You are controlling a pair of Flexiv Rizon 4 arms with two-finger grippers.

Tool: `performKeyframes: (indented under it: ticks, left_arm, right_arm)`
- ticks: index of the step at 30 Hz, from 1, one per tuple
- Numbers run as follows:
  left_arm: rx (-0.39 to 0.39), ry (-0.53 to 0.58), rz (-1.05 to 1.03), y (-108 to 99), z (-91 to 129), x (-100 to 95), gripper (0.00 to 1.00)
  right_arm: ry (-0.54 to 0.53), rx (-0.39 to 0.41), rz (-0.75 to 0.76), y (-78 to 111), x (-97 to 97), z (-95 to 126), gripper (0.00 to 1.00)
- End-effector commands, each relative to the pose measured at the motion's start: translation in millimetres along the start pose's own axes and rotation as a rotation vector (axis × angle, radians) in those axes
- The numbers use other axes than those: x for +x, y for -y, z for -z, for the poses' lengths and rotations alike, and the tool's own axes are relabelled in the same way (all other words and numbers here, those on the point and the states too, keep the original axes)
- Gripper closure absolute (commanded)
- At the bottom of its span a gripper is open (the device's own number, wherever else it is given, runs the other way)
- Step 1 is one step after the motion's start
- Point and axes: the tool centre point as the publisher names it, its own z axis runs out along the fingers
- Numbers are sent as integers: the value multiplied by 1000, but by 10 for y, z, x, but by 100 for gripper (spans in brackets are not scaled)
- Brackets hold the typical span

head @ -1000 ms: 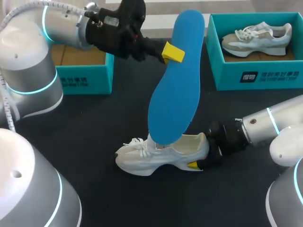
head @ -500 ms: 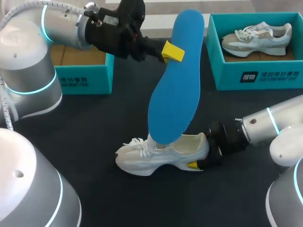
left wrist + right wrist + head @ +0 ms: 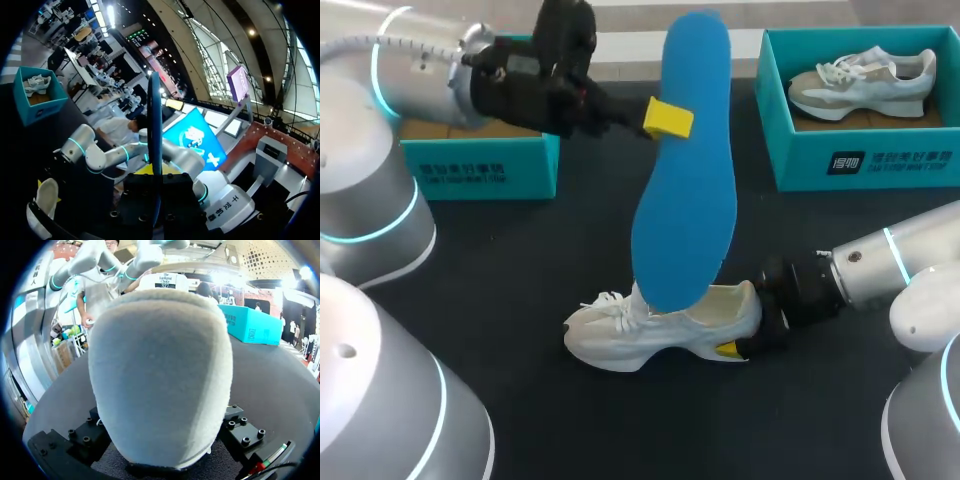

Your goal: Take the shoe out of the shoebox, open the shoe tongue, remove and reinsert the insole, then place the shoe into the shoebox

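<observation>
A white shoe point(image 3: 665, 322) stands on its sole just toward 6 o'clock from the middle of the dark tabletop point(image 3: 520, 260), toe pointed to 9 o'clock and heel to 3 o'clock. Its laces are loose at the toe end. A blue insole point(image 3: 685, 190) is held nearly upright above it, leaning slightly toward 1 o'clock. The insole's lower end hangs in the air well above the shoe.

The insole is pinched near its upper end, on its 9 o'clock edge, by the left claw point(image 3: 668, 118), which is closed on it. In the left wrist view the insole point(image 3: 155, 125) is seen edge-on, rising straight from between the fingers.

The shoe's heel is clamped by the right claw point(image 3: 732, 349), reaching in from 3 o'clock, with one yellow tip seen low at the heel. In the right wrist view the heel point(image 3: 160, 375) fills the space between the fingers.

A teal shoebox point(image 3: 480, 170) lies at 10 o'clock, partly covered by the left arm. A second teal shoebox point(image 3: 860, 160) at 2 o'clock holds a second shoe point(image 3: 865, 80).
</observation>
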Motion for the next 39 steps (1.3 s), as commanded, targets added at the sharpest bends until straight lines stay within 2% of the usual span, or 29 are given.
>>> performKeyframes:
  ticks: [1,6,19,39]
  left_arm:
    - [42,48,-36,-100,32,75,100]
    - [56,118,-103,-126,38,119,100]
    - [51,99,-78,-197,-74,294,100]
    - [54,87,-57,-203,-82,284,100]
  right_arm:
    - [0,3,-1,90,16,-34,100]
    - [0,3,-1,90,16,-34,100]
    - [0,3,-1,90,16,-34,100]
    - [0,3,-1,90,16,-34,100]
